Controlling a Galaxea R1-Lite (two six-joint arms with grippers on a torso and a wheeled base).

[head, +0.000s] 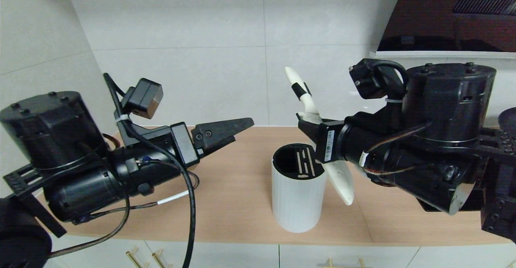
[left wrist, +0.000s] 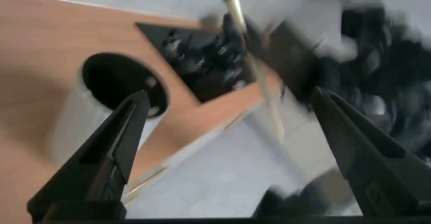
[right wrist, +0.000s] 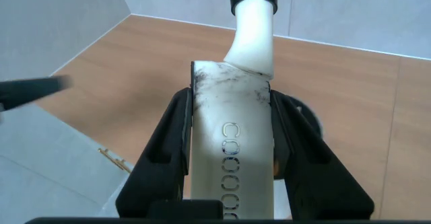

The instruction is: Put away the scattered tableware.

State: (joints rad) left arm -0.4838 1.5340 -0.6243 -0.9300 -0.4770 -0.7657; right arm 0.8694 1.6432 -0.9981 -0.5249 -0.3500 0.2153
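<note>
My right gripper (head: 312, 125) is shut on a white slotted utensil (head: 342, 179) with a black band on its handle. It holds the utensil tilted, handle up toward the wall and blade down beside the rim of the holder. In the right wrist view the blade (right wrist: 232, 150) sits clamped between the right gripper's (right wrist: 231, 113) fingers. The holder (head: 298, 191) is a white cylinder with a black inside, standing upright on the wooden counter (head: 234, 195). My left gripper (head: 225, 133) hovers left of the holder, above the counter. Its fingers (left wrist: 114, 157) stand wide apart and hold nothing, with the holder (left wrist: 101, 96) beyond them.
A tiled wall (head: 201, 58) backs the counter. A dark range hood (head: 443, 14) hangs at the upper right. A black cooktop (left wrist: 195, 62) is set into the counter past the holder. White cabinet fronts with brass handles (head: 139, 258) run under the front edge.
</note>
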